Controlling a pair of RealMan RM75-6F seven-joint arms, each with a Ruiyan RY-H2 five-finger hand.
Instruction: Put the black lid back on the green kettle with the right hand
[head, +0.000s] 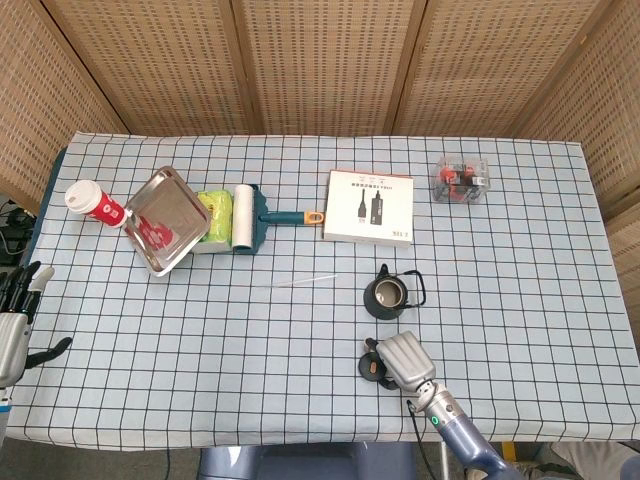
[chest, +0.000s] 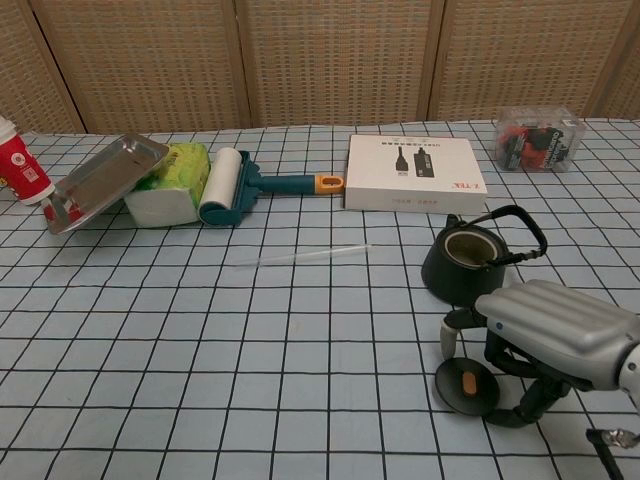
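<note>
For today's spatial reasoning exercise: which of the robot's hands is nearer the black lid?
Right. The right hand is around the black lid beside the kettle; the left hand sits far off at the table's left edge.

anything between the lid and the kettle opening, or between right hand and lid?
Nothing visible. The right hand is already around the black lid, which lies flat on the cloth just in front of the green kettle. The kettle mouth is open; its handle is tilted to the right.

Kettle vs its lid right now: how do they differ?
The kettle stands upright with its mouth open; the lid lies flat on the tablecloth nearer the robot. The kettle stands clear of the right hand; the lid sits between its fingers. Both are dark.
</note>
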